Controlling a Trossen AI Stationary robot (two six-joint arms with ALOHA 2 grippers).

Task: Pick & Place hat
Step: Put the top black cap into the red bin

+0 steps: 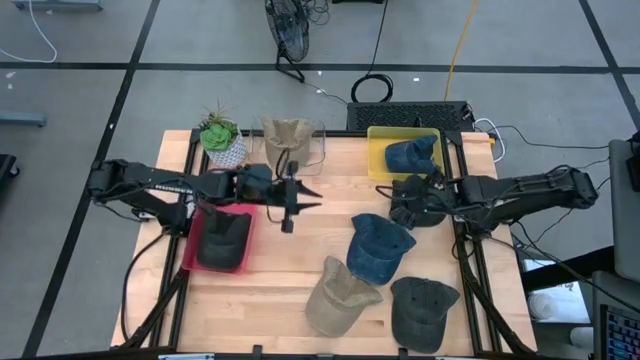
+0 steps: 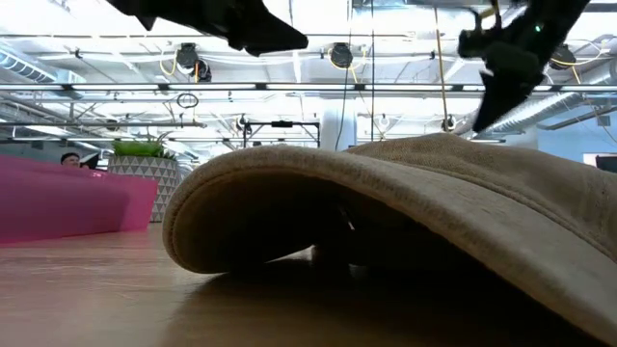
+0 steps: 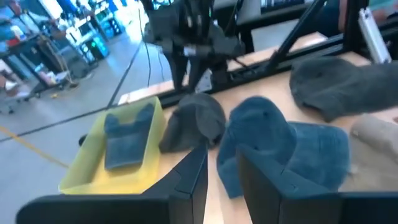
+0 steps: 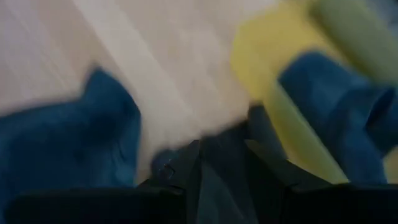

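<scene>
Dark hat (image 1: 418,192) on worktop below right gripper (image 1: 408,197), beside yellow bin (image 1: 378,150). Judged light, soft, floppy; crown fabric best gripped. Left gripper (image 1: 303,197) slightly open, empty, mid-worktop.

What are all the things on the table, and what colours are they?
Blue denim caps: 2; one mid-table, one inside the yellow bin.
Tan fabric caps: 2; one at the front edge, one inside the clear bin.
Dark grey caps: 3; one at the front right, one inside the pink bin, one under the right gripper.
Yellow plastic bin: 1, back right.
Pink plastic bin: 1, left side.
Clear plastic bin: 1, back middle.
Green potted plant: 1, white patterned pot, back left.
Wooden table: 1, light wood.
Left gripper: slightly open, empty, above mid-table.
Right gripper: above the dark grey cap beside the yellow bin.
</scene>
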